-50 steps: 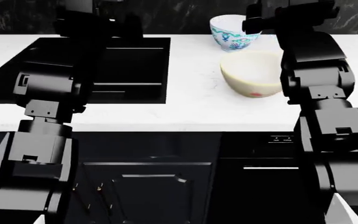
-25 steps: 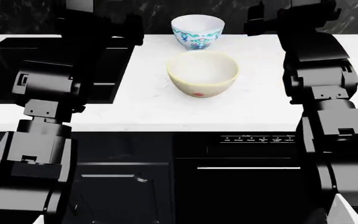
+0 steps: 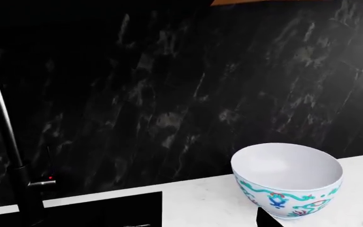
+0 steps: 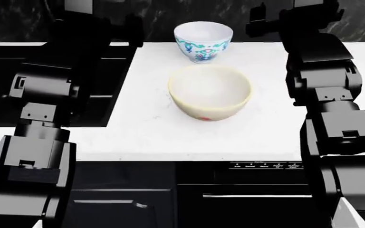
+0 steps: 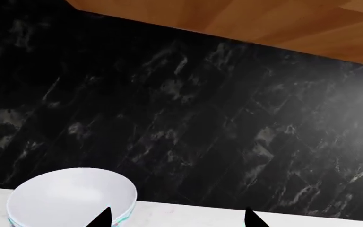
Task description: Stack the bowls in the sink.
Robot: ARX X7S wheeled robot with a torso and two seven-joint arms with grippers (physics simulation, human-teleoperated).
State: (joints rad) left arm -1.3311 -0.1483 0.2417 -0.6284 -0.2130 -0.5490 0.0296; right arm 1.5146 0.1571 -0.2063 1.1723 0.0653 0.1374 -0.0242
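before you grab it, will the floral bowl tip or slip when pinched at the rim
The floral bowl probably tips easily: it looks deep and narrows toward its base, so a sideways push high up could rock it. Its surface looks smooth and glazed, so a rim pinch may slip. It stands apart from the cream bowl, so a small wobble likely hits nothing.

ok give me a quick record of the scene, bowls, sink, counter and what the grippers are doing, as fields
cream-yellow bowl: upright on the counter, nearer the robot, small red mark low on its side
white bowl with teal floral pattern: upright on the counter behind the cream one, apart from it
sink: black basin left of both bowls, no bowl visible in it
faucet: black, by the sink
countertop: white marble-look
right gripper: fingertips apart, holding nothing
left gripper: jaw state unclear
stacking: not yet done
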